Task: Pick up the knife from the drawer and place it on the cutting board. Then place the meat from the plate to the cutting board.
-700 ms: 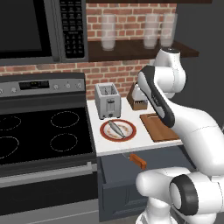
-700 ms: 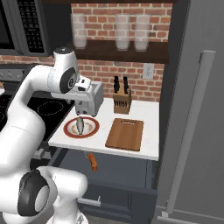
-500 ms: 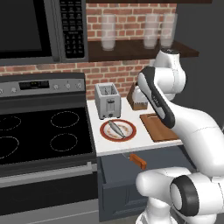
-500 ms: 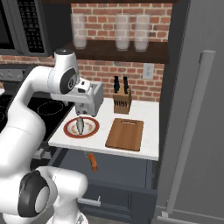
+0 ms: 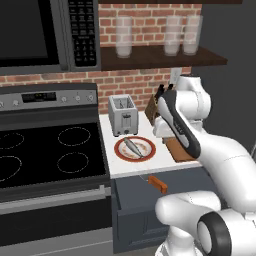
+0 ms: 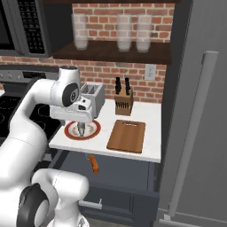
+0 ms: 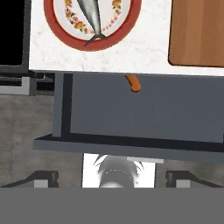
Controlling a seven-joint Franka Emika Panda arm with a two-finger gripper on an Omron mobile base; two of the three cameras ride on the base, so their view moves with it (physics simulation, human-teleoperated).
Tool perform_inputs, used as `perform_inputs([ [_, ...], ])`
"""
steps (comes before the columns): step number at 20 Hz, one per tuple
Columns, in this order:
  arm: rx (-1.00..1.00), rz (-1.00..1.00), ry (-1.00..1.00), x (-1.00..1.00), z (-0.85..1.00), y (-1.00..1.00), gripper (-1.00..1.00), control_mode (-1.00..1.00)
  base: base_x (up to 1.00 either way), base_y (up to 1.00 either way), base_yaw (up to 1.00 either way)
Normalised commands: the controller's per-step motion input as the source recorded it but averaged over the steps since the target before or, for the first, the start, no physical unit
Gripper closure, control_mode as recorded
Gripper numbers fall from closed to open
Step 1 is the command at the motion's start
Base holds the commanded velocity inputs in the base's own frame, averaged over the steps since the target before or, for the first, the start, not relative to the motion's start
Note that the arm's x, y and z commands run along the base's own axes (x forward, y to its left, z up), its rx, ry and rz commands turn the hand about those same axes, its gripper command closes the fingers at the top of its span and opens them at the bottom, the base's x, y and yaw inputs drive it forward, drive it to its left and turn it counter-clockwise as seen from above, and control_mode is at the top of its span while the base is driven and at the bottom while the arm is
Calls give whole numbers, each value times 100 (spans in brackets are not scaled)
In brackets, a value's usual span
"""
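The drawer stands pulled out under the counter. The knife lies inside it, its orange handle poking out below the counter edge; the blade is hidden. The silver fish-like meat lies on the red-rimmed plate. To its right sits the brown cutting board, bare. My gripper hangs open and empty above the open drawer, in front of the counter. In the hand view its fingertips stand wide apart, with plate and board at the top.
A toaster and a wooden knife block stand at the back of the counter. A stove borders the counter on the left, a tall grey fridge on the right. My arm covers part of the board in the left base view.
The arm's upper joints and hand have come down a little toward the counter. Plate, meat, knife and board lie as before.
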Motion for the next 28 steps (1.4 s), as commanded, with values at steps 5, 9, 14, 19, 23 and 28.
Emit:
perform_inputs([
  [5, 0, 0, 4, -25, -50, 0, -100, -100, 0, 0, 0],
  [9, 0, 0, 2, 0, -19, 0, -100, -100, 0, 0, 0],
  [14, 0, 0, 1, -9, -18, 0, -100, -100, 0, 0, 0],
  [19, 0, 0, 0, 0, 0, 0, -100, 100, -26, 52, 0],
  [23, 0, 0, 0, 0, 0, 0, -100, 100, -6, 100, 0],
  [28, 0, 0, 0, 0, 0, 0, -100, 100, 0, 93, 0],
])
